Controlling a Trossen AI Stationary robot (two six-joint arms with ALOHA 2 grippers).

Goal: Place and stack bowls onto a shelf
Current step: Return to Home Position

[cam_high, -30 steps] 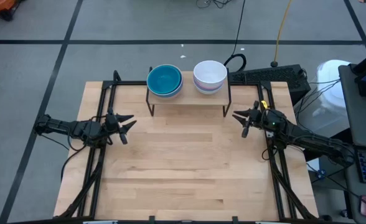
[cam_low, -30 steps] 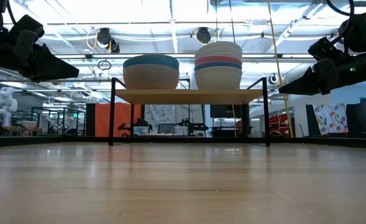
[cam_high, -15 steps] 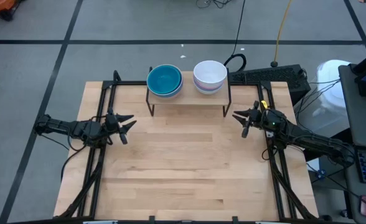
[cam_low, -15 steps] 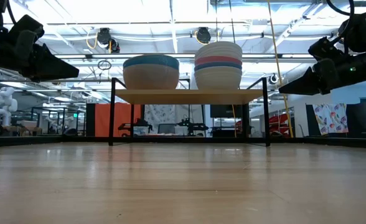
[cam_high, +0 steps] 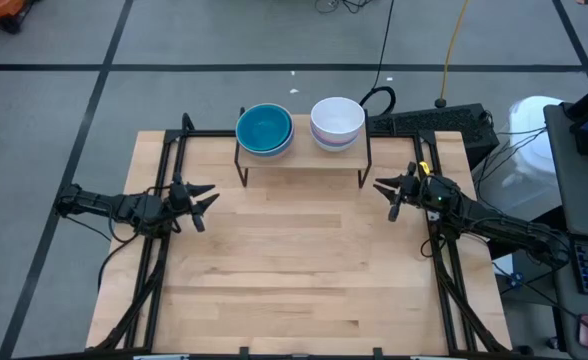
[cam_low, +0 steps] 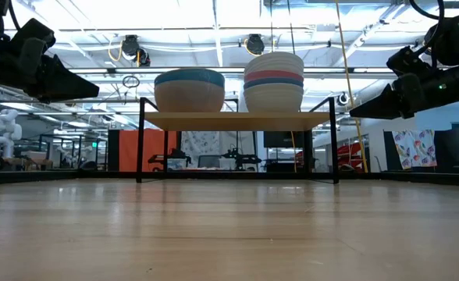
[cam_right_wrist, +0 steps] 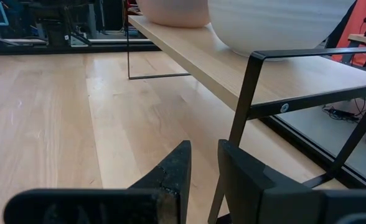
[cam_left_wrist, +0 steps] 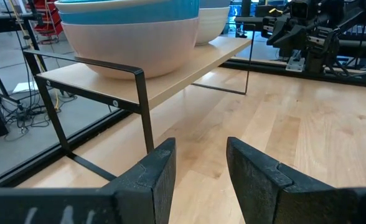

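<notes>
Bowls [cam_high: 337, 121] stacked on the shelf [cam_high: 304, 160], the left gripper [cam_high: 202, 203] and right gripper [cam_high: 386, 197] flank it, fingers [cam_left_wrist: 157, 177] released, work apparently done.

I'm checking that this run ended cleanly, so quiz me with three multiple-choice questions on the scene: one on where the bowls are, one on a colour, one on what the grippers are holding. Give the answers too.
1. Where do the small round plastic bowls stand?
A) on the low light-wood shelf with black metal legs
B) inside a drawer
C) on a chair

2. What colour is the top bowl of the stack nearer the right arm?
A) black
B) white
C) red

3. What do the left gripper and right gripper hold?
A) a bowl each
B) one bowl, in the left
C) nothing

Answers:
1 A: the low view shows both stacks resting on the board.
2 B: the high view shows a white bowl topmost.
3 C: both pairs of fingers are apart with no bowl between them.
</notes>
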